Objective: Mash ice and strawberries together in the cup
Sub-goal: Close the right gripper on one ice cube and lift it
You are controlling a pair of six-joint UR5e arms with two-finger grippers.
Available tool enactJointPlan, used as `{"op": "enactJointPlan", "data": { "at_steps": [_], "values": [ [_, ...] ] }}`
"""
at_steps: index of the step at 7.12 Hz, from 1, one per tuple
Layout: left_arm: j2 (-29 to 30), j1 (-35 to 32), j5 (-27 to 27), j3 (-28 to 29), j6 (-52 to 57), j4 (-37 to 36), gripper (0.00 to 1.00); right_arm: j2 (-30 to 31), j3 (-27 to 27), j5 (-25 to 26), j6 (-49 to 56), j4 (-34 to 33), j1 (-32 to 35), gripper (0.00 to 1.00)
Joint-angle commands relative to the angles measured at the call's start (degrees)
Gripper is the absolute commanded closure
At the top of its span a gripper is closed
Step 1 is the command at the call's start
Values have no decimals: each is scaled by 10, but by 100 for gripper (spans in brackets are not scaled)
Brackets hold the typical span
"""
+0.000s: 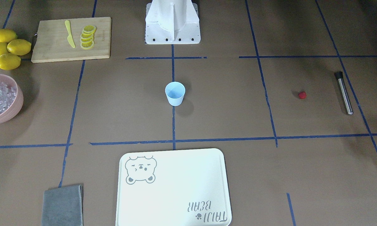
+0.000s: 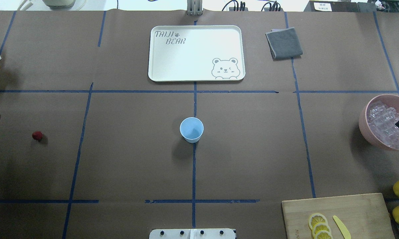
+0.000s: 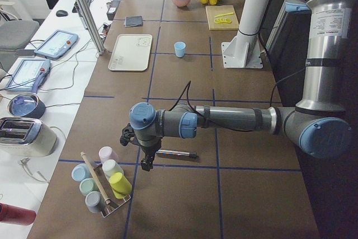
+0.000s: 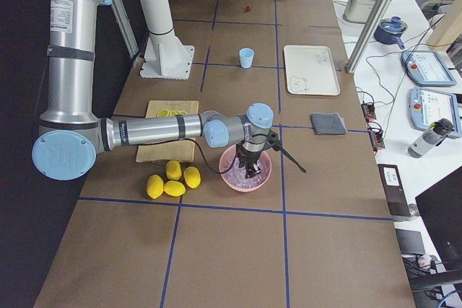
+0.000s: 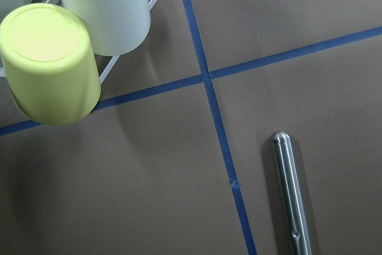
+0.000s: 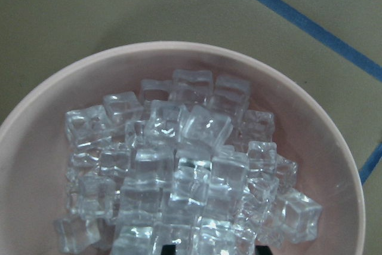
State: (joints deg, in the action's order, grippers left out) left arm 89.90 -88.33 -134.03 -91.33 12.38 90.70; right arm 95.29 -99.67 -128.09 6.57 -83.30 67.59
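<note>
The pale blue cup (image 1: 175,93) (image 2: 191,129) stands upright and empty at the table's middle. A small red strawberry (image 1: 302,95) (image 2: 37,135) lies alone on the robot's left side. The ice (image 6: 179,165) is piled in a pink bowl (image 2: 365,122) (image 1: 17,103) on the robot's right. My right gripper (image 6: 221,246) (image 4: 250,167) hangs low over that pile, open, with its dark tips apart at the cubes. My left gripper (image 3: 146,160) hovers over a steel muddler (image 3: 176,153) (image 5: 290,195). It shows only in the left side view, so I cannot tell its state.
A white bear tray (image 2: 196,53) and a grey cloth (image 2: 284,43) lie on the far side. A wooden board (image 1: 70,39) holds lemon slices and a yellow knife, with whole lemons (image 1: 8,47) beside it. A rack of coloured cups (image 3: 103,183) stands close to the left gripper.
</note>
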Motion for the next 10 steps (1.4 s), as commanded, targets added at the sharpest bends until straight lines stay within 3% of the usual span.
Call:
{"op": "enactJointPlan", "data": {
  "at_steps": [1,7,8,10],
  "values": [
    [-1,0,0,0,2,0,0,-7,12,0,-1,-1,0,45],
    [-1,0,0,0,3,0,0,-6,16,-1,-2,-1,0,46],
    [-1,0,0,0,3,0,0,-6,16,-1,-2,-1,-1,51],
    [-2,0,-1,-2,2,0,0,-4,15,0,0,2,-1,96]
  ]
}}
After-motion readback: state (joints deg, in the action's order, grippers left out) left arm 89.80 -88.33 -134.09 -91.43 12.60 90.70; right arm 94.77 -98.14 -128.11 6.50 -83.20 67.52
